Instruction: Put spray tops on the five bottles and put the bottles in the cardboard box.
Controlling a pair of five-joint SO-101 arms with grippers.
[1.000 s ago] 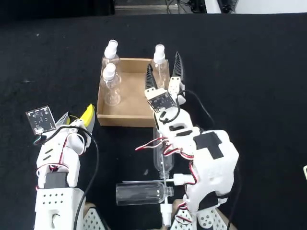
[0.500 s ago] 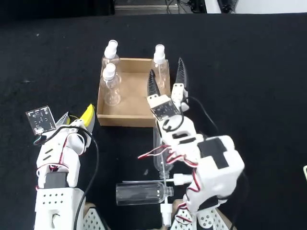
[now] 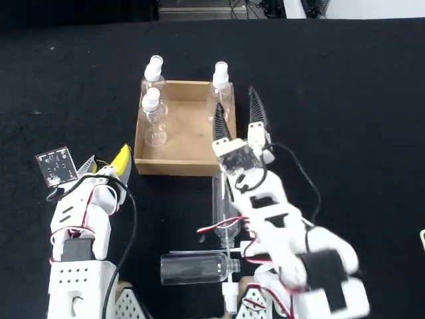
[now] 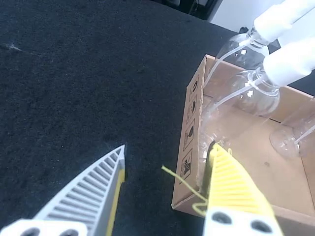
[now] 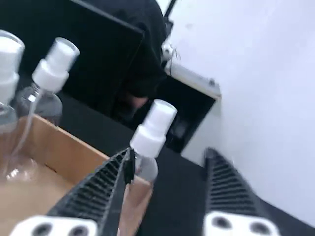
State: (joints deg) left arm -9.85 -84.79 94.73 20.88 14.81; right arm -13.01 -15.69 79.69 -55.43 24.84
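Observation:
The cardboard box holds three clear bottles, each upright with a white spray top. My right gripper hangs open at the box's right wall, just short of the right-hand bottle, with nothing between its black fingers. Two more clear bottles lie on the table: one sideways near the front, one partly under the right arm. My left gripper is open left of the box, and it is empty.
Loose white spray tops lie by the lying bottles between the arm bases. The black table stretches bare to the left and right of the box.
My right gripper, which stood open around the box's right-hand bottle, has drawn back toward the near right and left the bottle standing. The left arm has kept still.

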